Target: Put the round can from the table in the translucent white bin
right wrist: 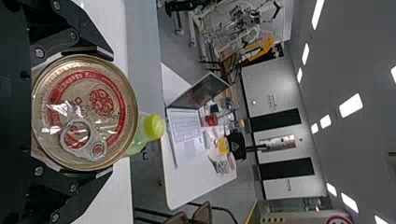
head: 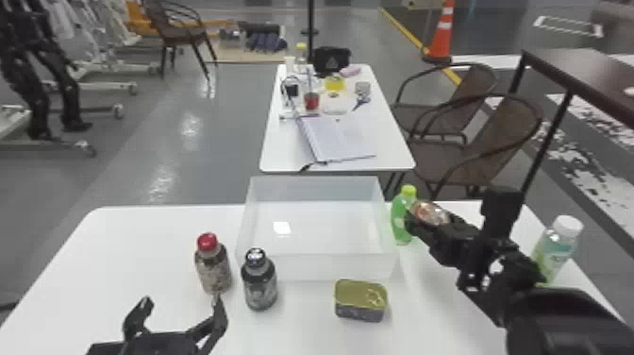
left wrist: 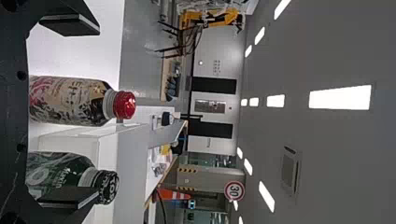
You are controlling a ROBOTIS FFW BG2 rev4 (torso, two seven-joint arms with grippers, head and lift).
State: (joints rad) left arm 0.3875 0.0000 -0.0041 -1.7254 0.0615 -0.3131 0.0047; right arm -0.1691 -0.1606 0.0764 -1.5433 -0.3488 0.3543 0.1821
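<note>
1. The right gripper (head: 430,219) is clamped on the round can (head: 428,211), one finger on each of two opposite sides of its rim.
2. The can is outside the translucent white bin (head: 325,268), raised above the table (head: 141,250), to the right of the bin and near the green bottle (head: 399,222).
3. Its lid, with the pull tab (right wrist: 83,139), is turned to the right wrist camera and is visible also from the head. So the can is tipped up, and its central axis runs roughly along this wrist camera's line of view. How deep the can is, I cannot tell.
4. The left gripper (head: 182,303) has its fingers wide apart with nothing between them, near the red-capped bottle (head: 213,271).
</note>
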